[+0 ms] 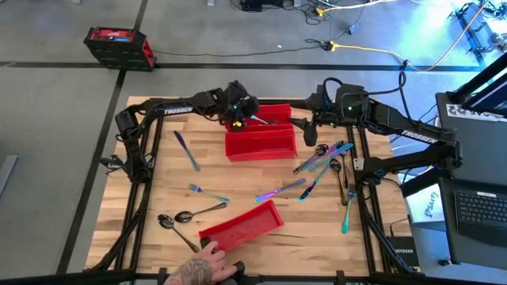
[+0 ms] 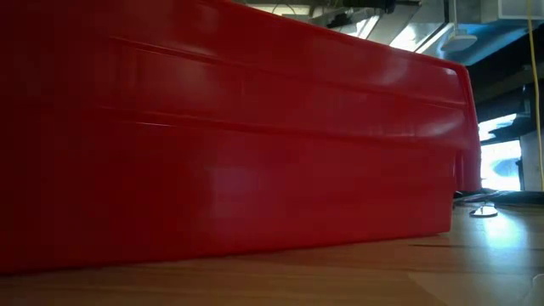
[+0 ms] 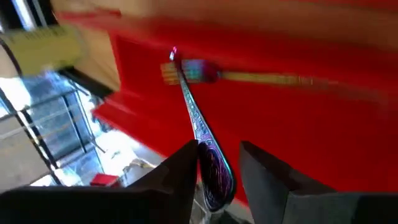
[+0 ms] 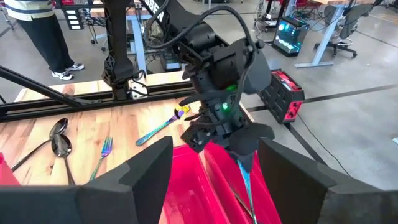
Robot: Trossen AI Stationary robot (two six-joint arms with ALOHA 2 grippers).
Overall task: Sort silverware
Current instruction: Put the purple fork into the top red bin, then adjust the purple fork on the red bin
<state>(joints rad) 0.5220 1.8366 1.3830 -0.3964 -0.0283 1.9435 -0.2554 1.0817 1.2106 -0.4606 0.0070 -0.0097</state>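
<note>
Over the two red bins at the table's far middle point(image 1: 261, 144), my left gripper point(image 1: 240, 113) is part open around a slim iridescent piece of silverware point(image 3: 194, 115). The piece slants down into the farther bin point(image 4: 214, 180), where another piece point(image 3: 267, 78) lies. My right gripper point(image 1: 311, 133) hangs open and raised just right of the bins, touching nothing. More silverware lies flat on the wood: a cluster at the right point(image 1: 325, 162), a knife point(image 1: 188, 150), a fork point(image 1: 207, 192) and spoons point(image 1: 178, 218) at the left. My left gripper has the broad handle end point(image 3: 214, 177) of the piece between its two fingers. The fingers slant downward over the bin, and the piece runs on along their line. It hangs head-down below them point(image 4: 245, 180), inside the bin's walls. I cannot tell whether its tip touches the bin.
A third red bin point(image 1: 242, 228) lies aslant near the table's front edge, with a person's hand point(image 1: 202, 265) on its near end. This bin's wall point(image 2: 229, 136) fills the low view. Bare wood lies between the left silverware and the middle bins.
</note>
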